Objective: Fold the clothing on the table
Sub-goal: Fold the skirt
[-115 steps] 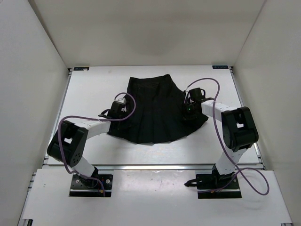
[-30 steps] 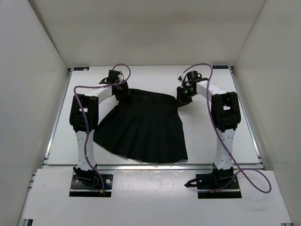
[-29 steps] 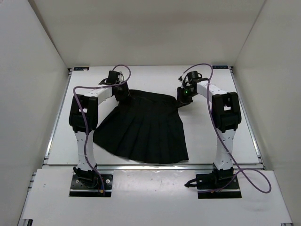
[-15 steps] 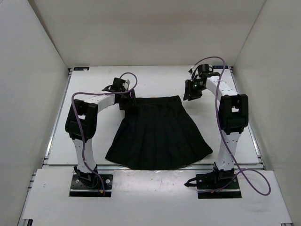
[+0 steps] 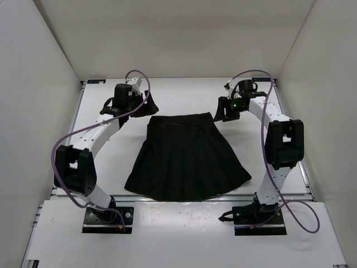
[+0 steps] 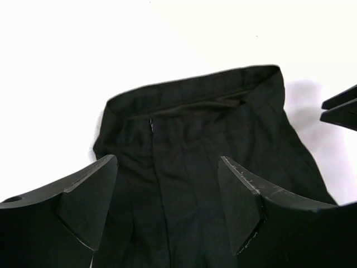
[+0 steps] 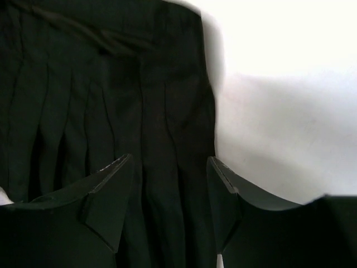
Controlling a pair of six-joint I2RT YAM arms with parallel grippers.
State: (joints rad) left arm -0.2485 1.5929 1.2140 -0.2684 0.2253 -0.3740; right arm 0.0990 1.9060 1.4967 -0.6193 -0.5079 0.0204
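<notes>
The top camera looked down from above the near edge, taking in the whole table (image 5: 184, 95). Both wrist cameras hung close over the clothing (image 5: 187, 159) (its waistband end), the part all three views shared.

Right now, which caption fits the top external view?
Black pleated fabric skirt flat on white table; left claw and right claw open near waistband.

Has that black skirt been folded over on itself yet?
No, the skirt lies spread flat on the table, its narrow waistband at the far end and its wide hem fanned out near.
</notes>
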